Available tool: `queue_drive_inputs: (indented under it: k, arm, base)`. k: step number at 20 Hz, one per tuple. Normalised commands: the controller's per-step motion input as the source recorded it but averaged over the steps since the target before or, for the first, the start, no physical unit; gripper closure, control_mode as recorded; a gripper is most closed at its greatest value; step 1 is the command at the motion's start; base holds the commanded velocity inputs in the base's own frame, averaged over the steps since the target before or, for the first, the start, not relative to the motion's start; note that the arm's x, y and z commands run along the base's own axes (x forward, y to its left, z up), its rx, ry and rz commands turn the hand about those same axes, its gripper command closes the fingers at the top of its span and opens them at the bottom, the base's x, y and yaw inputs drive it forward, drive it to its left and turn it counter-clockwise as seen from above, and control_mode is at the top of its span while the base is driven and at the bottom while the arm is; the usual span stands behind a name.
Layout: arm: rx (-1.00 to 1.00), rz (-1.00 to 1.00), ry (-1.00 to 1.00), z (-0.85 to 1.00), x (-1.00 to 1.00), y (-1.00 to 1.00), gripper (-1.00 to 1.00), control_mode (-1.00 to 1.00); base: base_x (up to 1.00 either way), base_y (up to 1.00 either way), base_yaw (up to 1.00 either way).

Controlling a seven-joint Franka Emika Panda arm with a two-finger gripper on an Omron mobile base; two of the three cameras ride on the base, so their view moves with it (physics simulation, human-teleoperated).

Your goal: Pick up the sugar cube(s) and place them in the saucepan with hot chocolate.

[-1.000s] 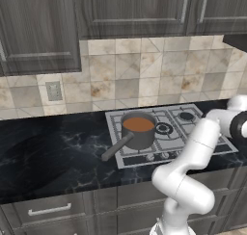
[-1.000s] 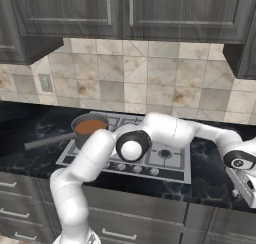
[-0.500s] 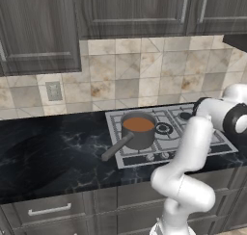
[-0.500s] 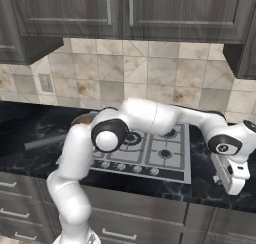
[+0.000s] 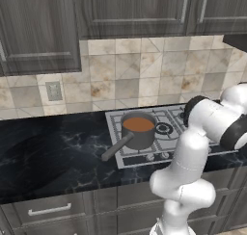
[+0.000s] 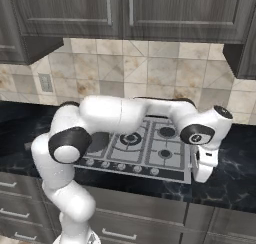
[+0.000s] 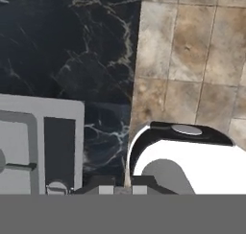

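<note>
The tool (image 6: pixel 202 174) hangs over the table (image 6: pixel 231 174) right of the stove (image 6: pixel 150 155), its opening unreadable, and the sugar cube is too tiny to locate there — probably light, hard and crumbly, so pinch its flat faces gently — with the saucepan (image 5: pixel 139 131) well away.

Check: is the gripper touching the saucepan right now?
Apart. In the right base view the gripper hangs over the counter past the stove's right edge; the left base view shows the saucepan on the stove's left side.

Saucepan (image 5: pixel 138 131) on left burner — dark counter (image 5: pixel 48 157) left of it bare.
</note>
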Motion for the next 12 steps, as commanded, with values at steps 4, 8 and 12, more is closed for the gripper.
queue_drive_inputs:
  k: [4, 8, 12]
  arm:
    - [-0.10, -0.13, 0.00, 0.27, -0.33, 0.99, 1.00, -1.00]
    - [-0.15, -0.13, 0.00, 0.41, -0.08, 1.00, 1.00, -1.00]
    - [-0.06, -0.19, 0.00, 0.62, 0.02, 0.96, 1.00, -1.00]
  base:
    - [0.00, 0.00, 0.00]
    - [0.00, 0.00, 0.00]
    - [0.00, 0.00, 0.00]
